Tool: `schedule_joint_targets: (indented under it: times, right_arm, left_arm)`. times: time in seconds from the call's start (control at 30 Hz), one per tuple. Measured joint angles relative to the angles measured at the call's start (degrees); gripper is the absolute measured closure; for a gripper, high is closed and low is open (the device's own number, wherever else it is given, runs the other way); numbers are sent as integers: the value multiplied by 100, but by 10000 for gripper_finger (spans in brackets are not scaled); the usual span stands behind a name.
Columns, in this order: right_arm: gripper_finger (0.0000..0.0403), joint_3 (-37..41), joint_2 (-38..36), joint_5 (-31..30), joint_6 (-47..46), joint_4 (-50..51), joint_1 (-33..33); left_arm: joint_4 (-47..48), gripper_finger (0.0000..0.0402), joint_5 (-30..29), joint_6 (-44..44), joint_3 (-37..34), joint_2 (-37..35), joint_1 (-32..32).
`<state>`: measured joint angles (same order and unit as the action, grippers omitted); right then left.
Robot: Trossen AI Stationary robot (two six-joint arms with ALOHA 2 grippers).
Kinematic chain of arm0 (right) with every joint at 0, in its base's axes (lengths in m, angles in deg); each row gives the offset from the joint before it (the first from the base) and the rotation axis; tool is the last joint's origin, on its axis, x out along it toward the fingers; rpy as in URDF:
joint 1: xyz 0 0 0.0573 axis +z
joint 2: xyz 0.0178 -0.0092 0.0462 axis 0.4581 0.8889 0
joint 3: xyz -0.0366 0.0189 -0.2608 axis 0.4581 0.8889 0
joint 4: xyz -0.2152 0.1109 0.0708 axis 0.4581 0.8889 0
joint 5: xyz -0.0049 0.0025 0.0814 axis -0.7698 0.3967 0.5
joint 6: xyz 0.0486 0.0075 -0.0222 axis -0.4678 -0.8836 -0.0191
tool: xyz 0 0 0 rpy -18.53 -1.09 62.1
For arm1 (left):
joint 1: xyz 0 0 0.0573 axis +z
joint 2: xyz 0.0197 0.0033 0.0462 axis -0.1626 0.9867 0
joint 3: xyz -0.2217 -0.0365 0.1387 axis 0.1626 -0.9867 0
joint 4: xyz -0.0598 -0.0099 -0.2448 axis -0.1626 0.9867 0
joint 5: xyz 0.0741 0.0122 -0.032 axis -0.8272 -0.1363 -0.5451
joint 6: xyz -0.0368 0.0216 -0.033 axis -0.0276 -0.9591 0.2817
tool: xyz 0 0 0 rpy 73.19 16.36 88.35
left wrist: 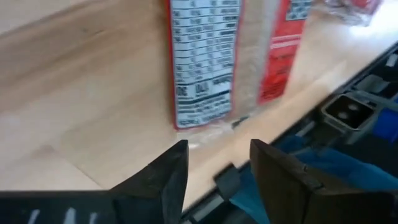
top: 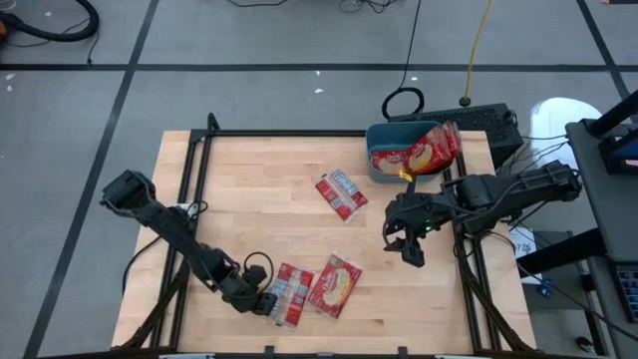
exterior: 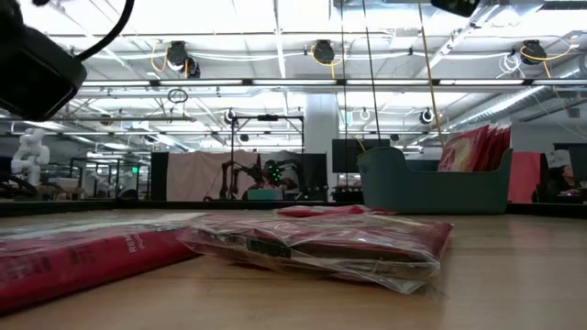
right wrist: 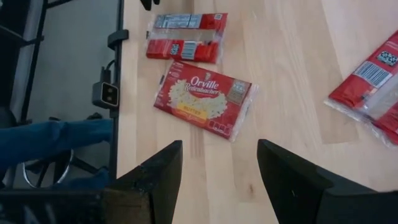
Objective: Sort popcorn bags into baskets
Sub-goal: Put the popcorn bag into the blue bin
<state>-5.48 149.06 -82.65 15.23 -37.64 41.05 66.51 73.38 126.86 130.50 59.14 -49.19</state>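
I saw the left end effector (top: 267,302), fingers spread, beside a glossy flat red bag (top: 290,293) near the wooden tabletop's (top: 259,199) front edge. The right end effector (top: 407,244) hung spread near the smooth teal bin (top: 384,135), back-right corner.

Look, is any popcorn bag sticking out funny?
Yes. In the teal basket, popcorn bags stand on end, leaning over the rim at the right, not flat inside. Three more bags lie loose on the table.

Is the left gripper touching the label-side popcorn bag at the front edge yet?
Apart. The left wrist view shows bare table between the left gripper, jaws parted, and the label-side popcorn bag ahead.
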Motion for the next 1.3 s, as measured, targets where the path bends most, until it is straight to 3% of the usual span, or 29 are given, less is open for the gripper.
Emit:
schedule_joint_targets:
  times: [0.33,0.47,0.63,0.9,1.07,1.3]
  right_arm:
    - [203,1089,-2,469,-907,-1609,22]
    - [203,1400,0,301,-1128,-2423,22]
    - [203,1630,4,-451,-1495,-2932,20]
    - [203,1931,0,-2524,-1130,-3228,17]
    - [203,2320,0,-3416,-482,-3896,17]
    - [203,2688,0,-3561,683,-4487,26]
  left_arm:
    - [-35,127,-373,-596,10,485,0]
    - [-146,122,-472,-1118,22,618,0]
    - [-240,193,-785,-1639,24,833,-6]
    - [-291,378,-1476,-2622,11,1009,-33]
    - [-330,389,-1764,-3127,9,1016,-11]
    - [-323,396,-1760,-3711,7,1014,-9]
